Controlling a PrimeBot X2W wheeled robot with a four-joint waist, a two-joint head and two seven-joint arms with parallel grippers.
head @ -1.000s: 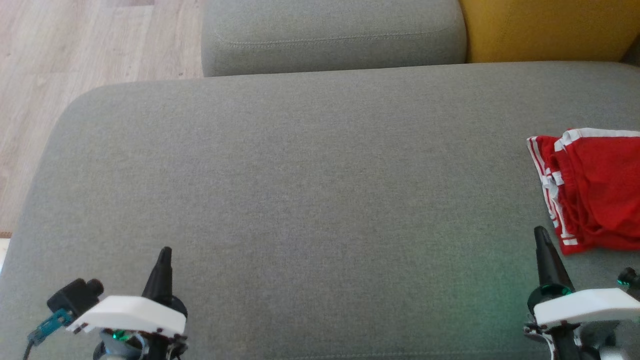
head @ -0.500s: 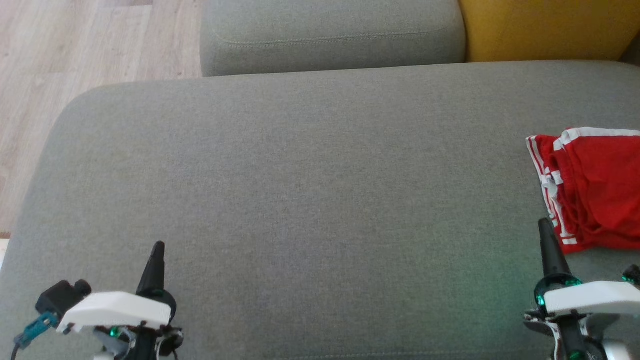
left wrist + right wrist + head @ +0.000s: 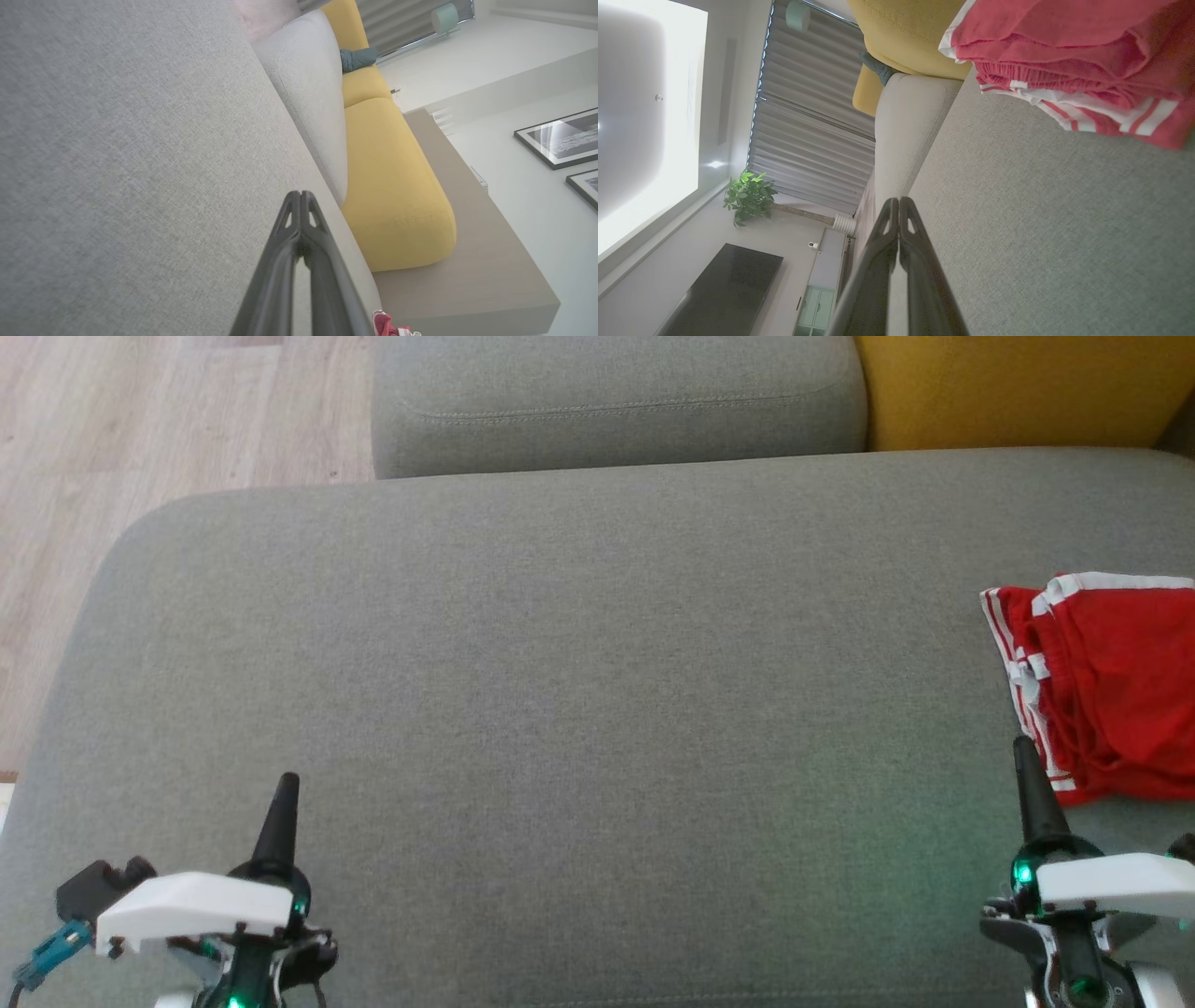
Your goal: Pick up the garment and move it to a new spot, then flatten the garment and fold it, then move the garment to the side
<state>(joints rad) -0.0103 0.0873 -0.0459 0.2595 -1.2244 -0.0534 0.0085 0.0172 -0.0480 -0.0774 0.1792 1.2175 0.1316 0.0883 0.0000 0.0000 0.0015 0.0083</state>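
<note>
Pale wood-plank floor [image 3: 112,429] at far left, smooth, not part of the job. Next you've got the left gripper [image 3: 286,793] low at the near left of the seat, two long dark fingers pressed together tip to tip, nothing between them, hard white shell behind. Centre is the grey sofa seat [image 3: 579,691]: coarse woven upholstery, flat, rounded far-left corner. Behind it a grey back cushion [image 3: 616,401], same weave, stitched seam near the top, soft rounded edges. Right of that a mustard-yellow cushion [image 3: 1018,387], plump, smoother cloth. Right gripper [image 3: 1027,761] low at the near right, jaws likewise closed flat on nothing, tip just beside the near-left corner of the garment [image 3: 1111,691]; the right wrist view shows bare seat between fingers and cloth, so read them as apart. That garment lies at the right edge of the seat, cut off by the frame: soft red fabric, white stripes down the side, gathered waistband, several layers stacked, edges a bit rumpled. Judging from that, you can mark pick, flatten, fold and move-aside as likely done, since it lies layered and off to the side with both grippers empty; nothing obvious left, though the fold looks loose
</note>
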